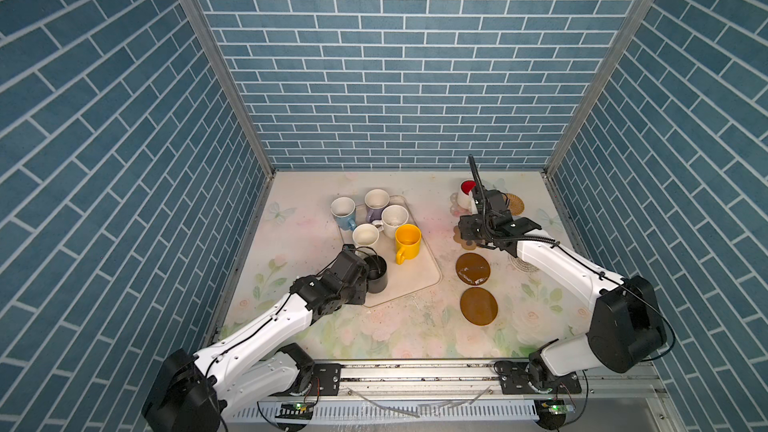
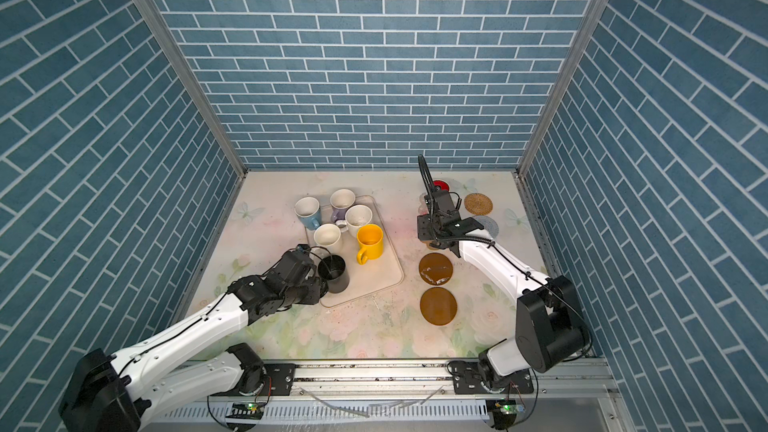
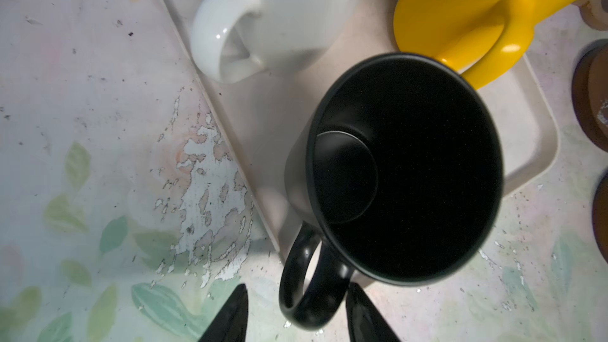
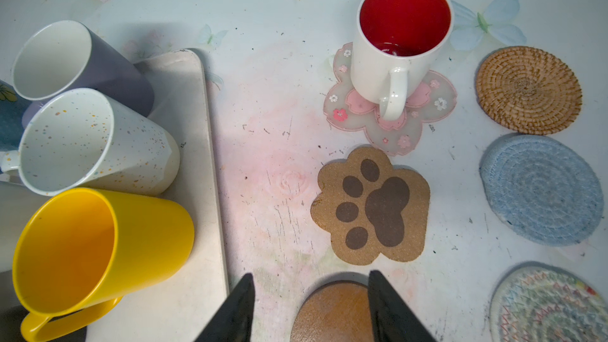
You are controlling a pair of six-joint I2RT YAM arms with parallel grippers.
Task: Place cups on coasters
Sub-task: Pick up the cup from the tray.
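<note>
The floral table [image 1: 374,326] carries a cream tray [image 1: 417,280] on its left half, and the two arms reach in from the near edge. The left gripper [image 3: 299,286] is at the tray's near-left corner, its jaws apart on either side of the black mug's [image 1: 377,274] handle, with a gap showing on one side, so not clamped. The right gripper [image 4: 312,273] hangs open and empty over the farther brown disc [image 1: 472,268]; the other disc [image 1: 478,306] lies nearer. On the tray stand the yellow mug [image 1: 408,241], two cream mugs [image 1: 365,235] [image 1: 395,218] and the lavender mug [image 1: 376,203]; the blue mug [image 1: 343,211] sits at its far-left edge (on or off, I cannot tell). The red-lined mug [image 4: 401,44] stands upright on the flower coaster [image 4: 362,116]. Bare are the paw coaster [image 4: 371,205], rattan coaster [image 4: 529,90], blue coaster [image 4: 541,190] and spiral coaster [image 4: 546,304].
</note>
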